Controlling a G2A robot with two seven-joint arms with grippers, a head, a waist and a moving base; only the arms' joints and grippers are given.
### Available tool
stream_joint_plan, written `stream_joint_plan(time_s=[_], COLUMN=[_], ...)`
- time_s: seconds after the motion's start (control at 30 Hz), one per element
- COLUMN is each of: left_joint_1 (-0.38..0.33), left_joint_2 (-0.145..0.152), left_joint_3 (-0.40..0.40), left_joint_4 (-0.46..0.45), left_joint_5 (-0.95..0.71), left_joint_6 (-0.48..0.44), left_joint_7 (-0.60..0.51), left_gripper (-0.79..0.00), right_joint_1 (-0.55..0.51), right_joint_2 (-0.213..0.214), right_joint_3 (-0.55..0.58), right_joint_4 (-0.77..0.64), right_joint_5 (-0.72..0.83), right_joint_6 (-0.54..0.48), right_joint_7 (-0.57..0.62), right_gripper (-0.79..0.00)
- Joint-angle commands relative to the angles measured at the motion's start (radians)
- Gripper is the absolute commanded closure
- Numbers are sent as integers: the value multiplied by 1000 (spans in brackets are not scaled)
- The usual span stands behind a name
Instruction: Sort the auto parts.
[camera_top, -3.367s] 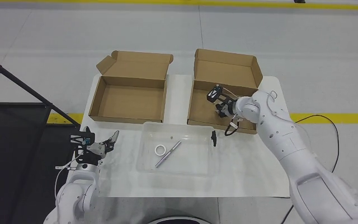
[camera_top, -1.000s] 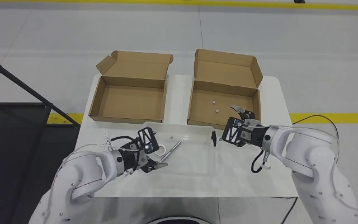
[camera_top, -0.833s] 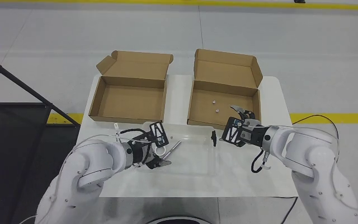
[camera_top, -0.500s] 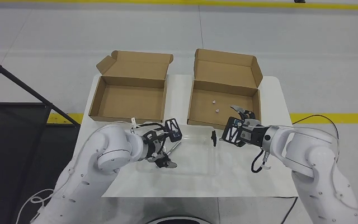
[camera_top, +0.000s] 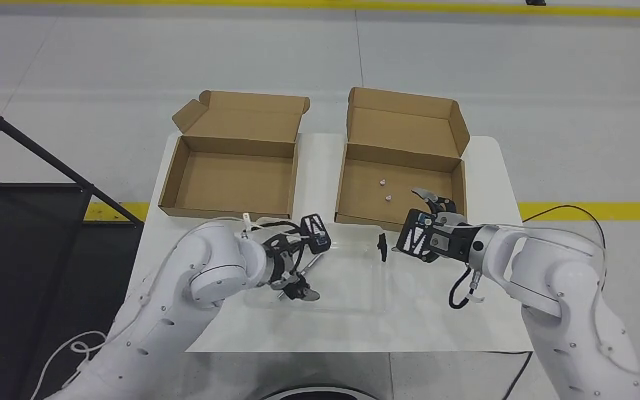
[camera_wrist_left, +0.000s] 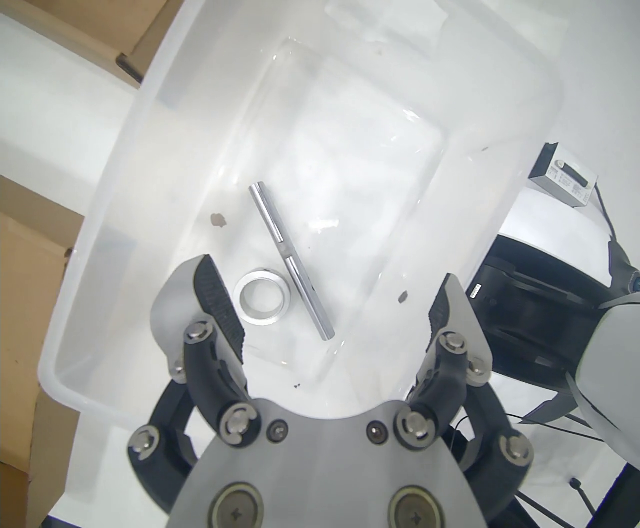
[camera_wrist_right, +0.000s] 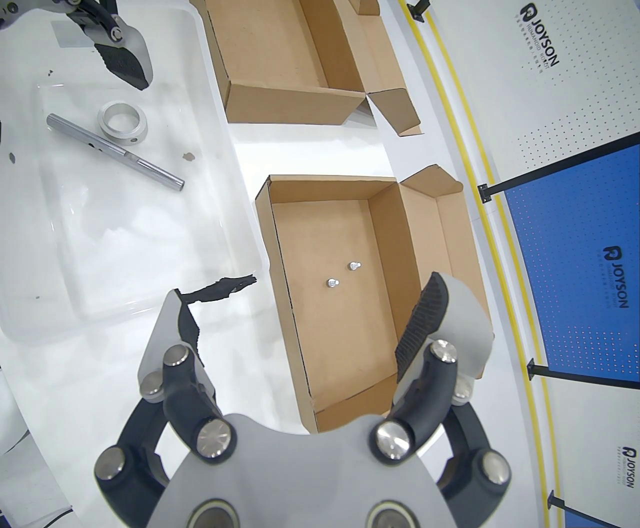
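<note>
A clear plastic tray (camera_top: 345, 285) holds a silver ring (camera_wrist_left: 262, 304) and a thin metal rod (camera_wrist_left: 291, 260). My left gripper (camera_wrist_left: 332, 310) hangs open over the tray's left end (camera_top: 295, 277), high above the ring and touching nothing. The ring (camera_wrist_right: 121, 118) and rod (camera_wrist_right: 115, 152) also lie in the right wrist view. Two small bolts (camera_wrist_right: 332, 283) rest in the right cardboard box (camera_top: 440, 170). My right gripper (camera_wrist_right: 305, 320) stands open and empty at that box's front edge (camera_top: 418, 222).
An open, empty cardboard box (camera_top: 230, 180) sits at the back left. A small black scrap (camera_top: 381, 245) lies on the table between the tray and the right box. Both box lids stand up at the back.
My left gripper has swung from the table's left edge rightward over the tray's left end. My right gripper left the right box earlier; two bolts now lie there.
</note>
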Motion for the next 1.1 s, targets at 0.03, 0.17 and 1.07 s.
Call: stream_joint_plan(time_s=[0.03,0.17,1.07], left_joint_1=[-41,-93,-194], left_joint_2=[-7,-16,-60], left_joint_3=[30,74,241], left_joint_4=[26,68,234], left_joint_5=[-11,-21,41], left_joint_6=[14,31,181], left_joint_7=[-1,-27,-26], left_gripper=[-785,-763,-379], right_joint_1=[0,0,0], right_joint_2=[0,0,0], right_joint_3=[0,0,0], right_joint_4=[0,0,0], right_joint_5=[0,0,0], right_joint_6=[0,0,0], right_joint_7=[0,0,0], right_gripper=[-785,-785,-785])
